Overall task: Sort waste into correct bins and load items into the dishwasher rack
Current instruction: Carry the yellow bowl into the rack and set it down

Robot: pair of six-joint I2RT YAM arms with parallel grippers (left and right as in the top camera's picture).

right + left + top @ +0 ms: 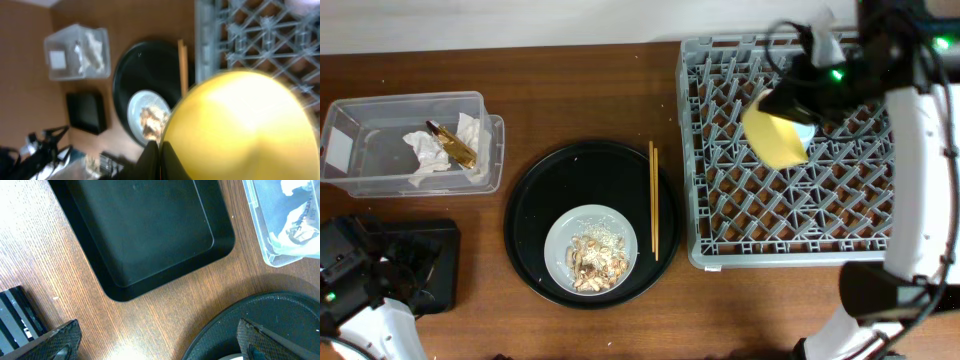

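Presently, one yellow bowl (775, 135) is held over the far part of the single dishwasher rack (790, 230), its rim pinched between the jaws of the right gripper (159, 156). Two wooden chopsticks (654, 200) are laid side by side at the right edge of the round black tray (535, 210). One grey-white plate (560, 245) bearing food scraps (595, 262) is noted on that tray. Two bins are counted: a clear box (375, 160) holding two clumps of white napkins (423, 152) and one gold-brown wrapper (450, 145), and a black rectangular tray (150, 230). The box's white label (337, 148) is too small to be read. The left gripper (157, 347) is seen near the black rectangular tray, jaws spread wide.
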